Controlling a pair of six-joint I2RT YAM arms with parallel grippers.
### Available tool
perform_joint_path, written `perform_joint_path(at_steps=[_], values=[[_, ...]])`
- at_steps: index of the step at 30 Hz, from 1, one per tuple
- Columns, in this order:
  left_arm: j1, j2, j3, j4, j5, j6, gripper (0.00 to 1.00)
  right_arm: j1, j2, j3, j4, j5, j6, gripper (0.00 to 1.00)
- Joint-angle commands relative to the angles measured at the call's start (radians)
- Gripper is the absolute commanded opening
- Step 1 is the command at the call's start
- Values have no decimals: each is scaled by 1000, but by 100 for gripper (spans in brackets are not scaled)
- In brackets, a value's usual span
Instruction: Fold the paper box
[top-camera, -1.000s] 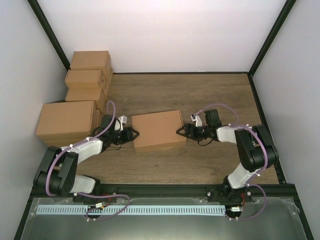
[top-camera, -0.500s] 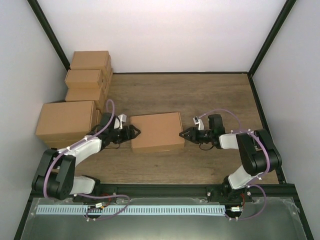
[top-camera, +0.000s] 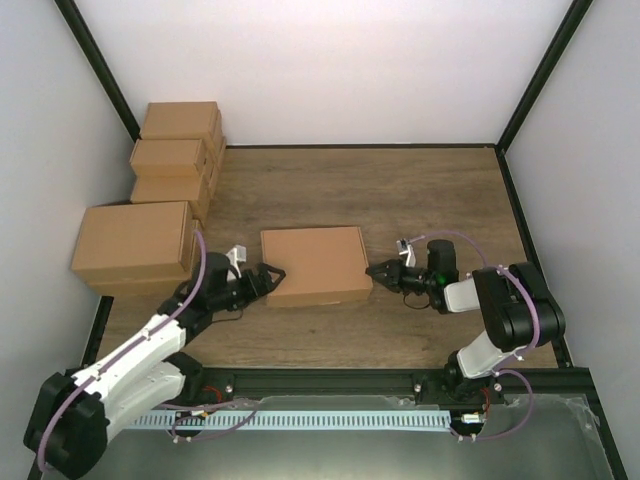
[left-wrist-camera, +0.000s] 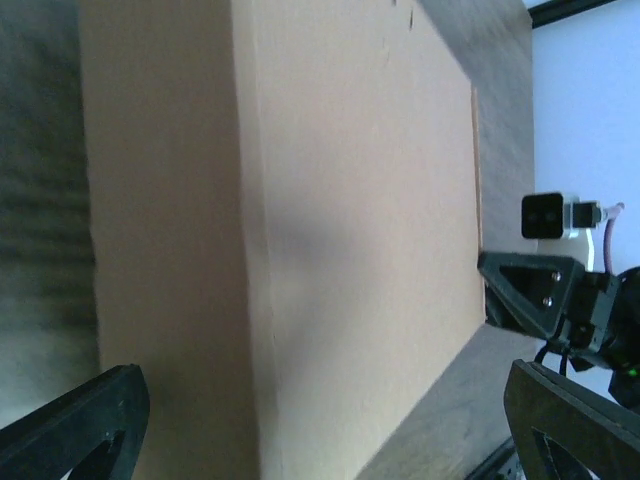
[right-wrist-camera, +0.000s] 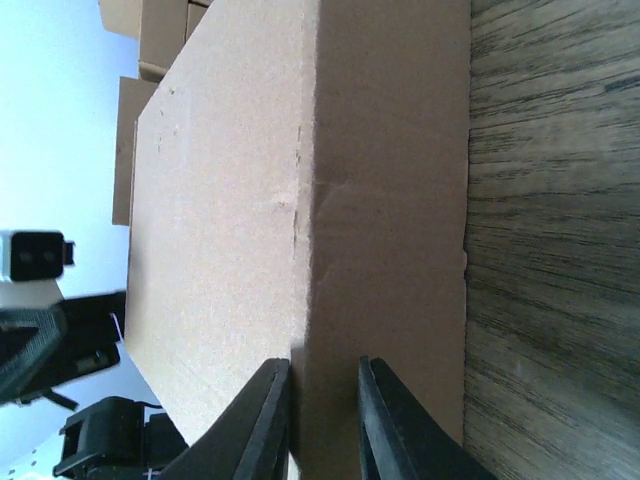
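Paper box: the paper box is lying flat in the middle of the worktop, broad face up. It is being read as already closed into a shallow carton, long sides running left to right.
Left hand: the left hand is being raised above the box's left end. Its fingers are spread wide, with nothing between them.
Right hand: the right hand is being held at the opposite end, fingers drawn narrow with a slim gap. The box's right end is being pinched between them.
Reason for placement: the box is judged as being pinched at its right end, so sliding is being checked.
Edges: a small dent is being noted on the top crease at the right end.
Room: bare wood is lying open in front of, behind and to the right of the box. Stacked cartons are crowding the left wall, near the left arm.
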Motion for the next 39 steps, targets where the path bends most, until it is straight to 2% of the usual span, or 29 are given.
perform_joint_path(at_steps=[1, 8, 12, 15, 19, 24, 28, 31, 35, 39], values=[[-138, -49, -60, 110, -133, -229, 100, -14, 20, -51, 6, 46, 71, 15], [-271, 33, -77, 253, -218, -334, 100, -19, -6, -46, -29, 67, 63, 15], [-353, 4, -40, 61, -392, -447, 100, -19, -15, -50, -30, 89, 84, 15], [-365, -71, -74, -70, -473, -556, 100, -19, -25, -52, -34, 110, 98, 15], [-366, -121, -129, -54, -463, -613, 100, -20, -57, -66, -56, 154, 123, 14], [-366, -57, -109, 123, -448, -488, 100, -15, -122, -114, -6, 187, 197, 14], [-385, 67, -101, 352, -428, -434, 100, 1, -140, -99, -17, 206, 225, 14], [-437, 127, -127, 517, -485, -437, 100, 24, -141, -87, -14, 221, 256, 14], [-448, 220, -144, 669, -523, -434, 100, 46, -134, -77, -1, 234, 279, 14], [-447, 365, -138, 858, -493, -424, 100, 52, -96, -67, 27, 218, 293, 14]])
